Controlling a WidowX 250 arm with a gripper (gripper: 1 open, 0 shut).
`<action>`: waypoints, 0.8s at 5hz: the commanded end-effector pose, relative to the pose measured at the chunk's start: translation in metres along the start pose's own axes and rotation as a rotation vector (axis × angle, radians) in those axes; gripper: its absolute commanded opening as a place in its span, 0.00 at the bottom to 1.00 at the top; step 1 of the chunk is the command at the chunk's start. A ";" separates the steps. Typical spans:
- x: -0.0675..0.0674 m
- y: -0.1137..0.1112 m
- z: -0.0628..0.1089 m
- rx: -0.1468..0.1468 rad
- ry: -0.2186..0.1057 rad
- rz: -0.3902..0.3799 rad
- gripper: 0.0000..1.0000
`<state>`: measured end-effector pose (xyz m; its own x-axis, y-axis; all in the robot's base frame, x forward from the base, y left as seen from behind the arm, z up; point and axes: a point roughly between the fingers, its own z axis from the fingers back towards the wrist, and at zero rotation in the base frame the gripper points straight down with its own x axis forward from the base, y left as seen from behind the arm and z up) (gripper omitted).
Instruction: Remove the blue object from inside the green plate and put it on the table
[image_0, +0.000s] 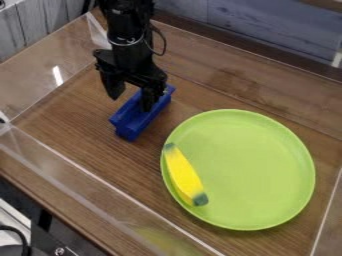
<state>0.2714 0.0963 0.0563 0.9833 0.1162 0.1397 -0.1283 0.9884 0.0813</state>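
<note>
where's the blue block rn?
Camera view: the blue block lies on the table, left of the green plate, directly under the open gripper.
</note>
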 end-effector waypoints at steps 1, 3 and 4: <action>0.013 0.004 0.010 0.001 -0.044 0.015 1.00; 0.019 0.004 0.012 -0.015 -0.040 0.033 1.00; 0.020 0.004 0.013 -0.021 -0.036 0.041 1.00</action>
<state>0.2813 0.0950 0.0607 0.9801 0.1470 0.1337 -0.1543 0.9869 0.0460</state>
